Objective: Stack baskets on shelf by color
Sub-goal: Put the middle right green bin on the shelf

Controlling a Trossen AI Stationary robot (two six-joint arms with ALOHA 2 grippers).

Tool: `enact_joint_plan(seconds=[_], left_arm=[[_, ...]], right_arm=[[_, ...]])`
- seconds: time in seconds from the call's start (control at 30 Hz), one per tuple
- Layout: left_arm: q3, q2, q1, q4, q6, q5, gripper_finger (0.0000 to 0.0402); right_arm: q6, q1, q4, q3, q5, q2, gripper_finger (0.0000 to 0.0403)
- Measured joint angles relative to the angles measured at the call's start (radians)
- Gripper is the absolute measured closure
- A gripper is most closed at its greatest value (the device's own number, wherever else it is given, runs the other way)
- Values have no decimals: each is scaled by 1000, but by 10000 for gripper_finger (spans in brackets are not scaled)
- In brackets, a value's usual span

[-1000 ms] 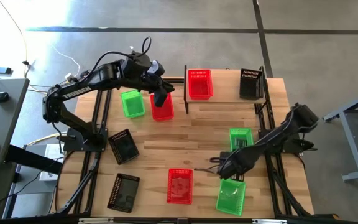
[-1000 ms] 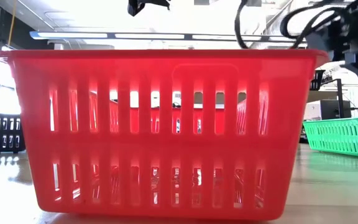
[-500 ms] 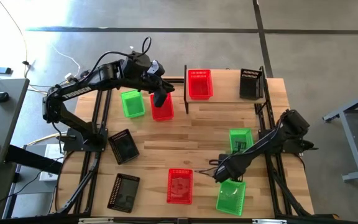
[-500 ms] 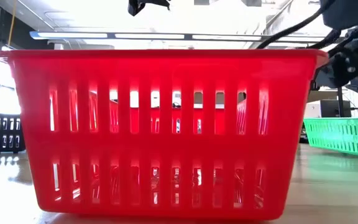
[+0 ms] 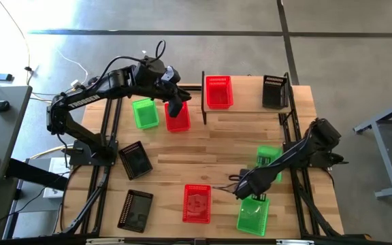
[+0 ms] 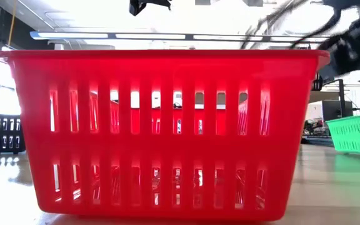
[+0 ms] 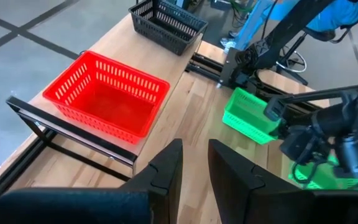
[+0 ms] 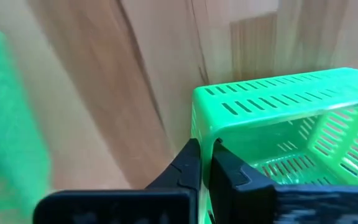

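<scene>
Two baskets sit on the shelf [image 5: 247, 109] as I watch: a red basket [image 5: 218, 91] at one end and a black basket [image 5: 274, 91] at the other, well apart; the remaining seven are down on the table [image 5: 223, 139]. My right gripper [image 5: 245, 185] has its fingers [image 8: 191, 165] pinched together on the rim of a green basket [image 5: 269, 158], the wall caught between them, one finger inside and one outside; in the low view that basket's base is still on the table surface, so it is not lifted yet. Just beside those fingers lies a second green basket [image 5: 253, 214], flat on the table; a little farther off stands a red basket near the front edge [image 5: 197, 203], which fills the low view. My left gripper [image 5: 175, 107] hangs over a third red basket [image 5: 177, 117], fingers [image 7: 166, 171] a narrow gap apart with nothing between them; next to it, the third green basket [image 5: 144, 113]. Two more black baskets [image 5: 135, 160] lie near the left arm's base, the farther one [image 5: 135, 209] by the table's front edge.
</scene>
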State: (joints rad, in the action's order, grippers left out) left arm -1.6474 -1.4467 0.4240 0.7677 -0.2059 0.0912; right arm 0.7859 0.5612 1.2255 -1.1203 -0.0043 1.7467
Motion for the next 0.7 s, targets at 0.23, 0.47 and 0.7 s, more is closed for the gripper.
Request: enact_joint_plan(seconds=[0.23, 0.47, 0.7], left_arm=[[0, 0, 5, 2, 1, -32, 335], [0, 0, 25, 43, 13, -32, 335], [0, 0, 35, 76, 19, -32, 335]], right_arm=[[26, -26, 6, -128, 27, -14, 402], [17, -68, 31, -279, 89, -15, 402], [-41, -105, 75, -383, 101, -15, 402]])
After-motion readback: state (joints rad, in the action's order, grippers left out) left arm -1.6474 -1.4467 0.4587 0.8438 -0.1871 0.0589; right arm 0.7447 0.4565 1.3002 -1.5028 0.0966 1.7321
